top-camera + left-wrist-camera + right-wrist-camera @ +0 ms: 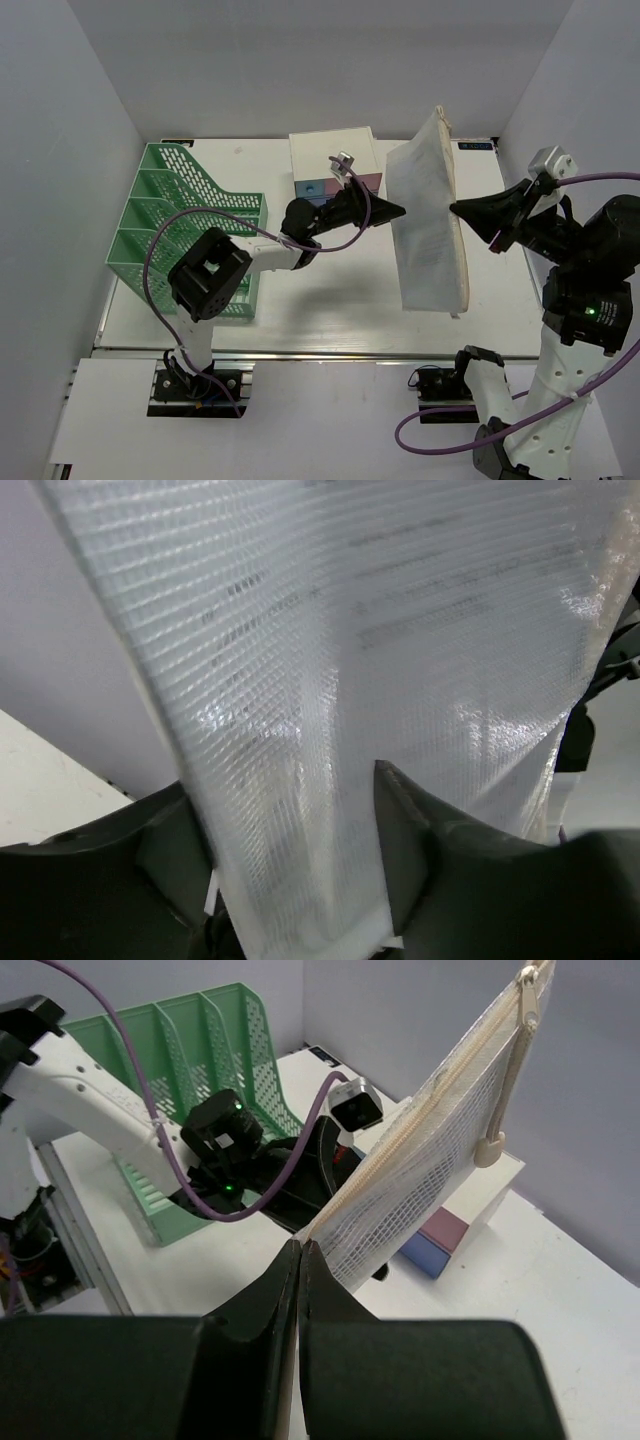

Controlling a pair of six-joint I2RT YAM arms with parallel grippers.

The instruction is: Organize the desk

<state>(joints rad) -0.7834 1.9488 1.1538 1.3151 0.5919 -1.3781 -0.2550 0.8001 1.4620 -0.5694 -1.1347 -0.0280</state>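
Mostly the left wrist view is filled by a translucent mesh zip pouch [400, 630]; print on the sheets inside is too blurred to read, and little of the scene behind shows. From above, the left gripper [398, 210] tips merge with the pouch face, and the white drawer box [330, 155] is partly covered by that arm. Left jaws stand apart, one finger [170, 850] on each side of the pouch edge; whether the pads press it cannot be told. Right gripper [300, 1250] is closed tight on the pouch's zipper edge, holding it on edge in the air. The desk [330, 300] lies below both grippers, which meet the pouch from opposite sides above its right half; the green file rack [170, 220] stands at far left.
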